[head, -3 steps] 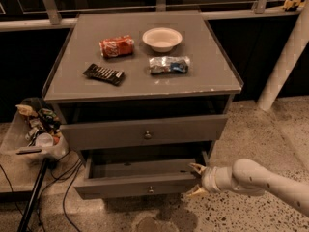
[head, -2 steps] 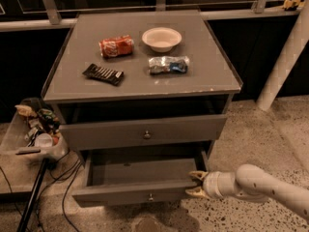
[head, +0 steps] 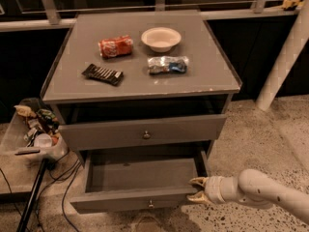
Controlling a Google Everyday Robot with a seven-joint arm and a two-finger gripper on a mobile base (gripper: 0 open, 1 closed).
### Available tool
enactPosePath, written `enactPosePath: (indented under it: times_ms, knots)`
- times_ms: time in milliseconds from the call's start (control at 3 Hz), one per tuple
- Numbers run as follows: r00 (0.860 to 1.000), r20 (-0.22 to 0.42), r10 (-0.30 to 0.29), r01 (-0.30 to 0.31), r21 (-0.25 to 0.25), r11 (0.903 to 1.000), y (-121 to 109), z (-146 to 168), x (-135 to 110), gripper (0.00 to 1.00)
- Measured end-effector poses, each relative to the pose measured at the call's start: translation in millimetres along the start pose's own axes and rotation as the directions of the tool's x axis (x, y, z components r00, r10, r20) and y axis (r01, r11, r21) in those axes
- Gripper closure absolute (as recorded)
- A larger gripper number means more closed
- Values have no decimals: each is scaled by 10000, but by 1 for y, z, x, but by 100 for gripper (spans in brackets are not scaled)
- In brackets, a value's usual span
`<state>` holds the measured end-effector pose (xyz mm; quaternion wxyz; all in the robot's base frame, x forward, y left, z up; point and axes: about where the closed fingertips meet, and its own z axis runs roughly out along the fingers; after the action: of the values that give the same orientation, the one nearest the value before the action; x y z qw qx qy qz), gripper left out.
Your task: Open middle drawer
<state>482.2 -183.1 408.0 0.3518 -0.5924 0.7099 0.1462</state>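
The middle drawer point(head: 140, 198) is the grey one pulled well out under the upper drawer point(head: 145, 129). Its small round knob point(head: 151, 204) faces me and its inside looks bare. My gripper point(head: 197, 190) is at the right end of this drawer's front panel. One finger point(head: 199, 181) lies behind the panel's top edge and the other in front, so the fingers clasp the panel's corner. My pale arm point(head: 260, 190) reaches in from the lower right.
On the grey cabinet top point(head: 212, 76) lie a red can point(head: 116, 46), a white bowl point(head: 161, 37), a dark snack bar point(head: 102, 74) and a crumpled blue packet point(head: 167, 65). A bin of clutter point(head: 36, 129) and cables stand at the left. A white post point(head: 285, 57) rises at the right.
The middle drawer has slid further out toward me, and my gripper has moved outward with its right corner.
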Motion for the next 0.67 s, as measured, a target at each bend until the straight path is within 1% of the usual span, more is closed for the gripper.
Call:
enactPosePath:
  times_ms: [333, 667]
  knots:
    - [10000, -7, -87, 88, 54, 9999, 0, -2, -2, 100]
    - [10000, -7, -88, 88, 54, 9999, 0, -2, -2, 81]
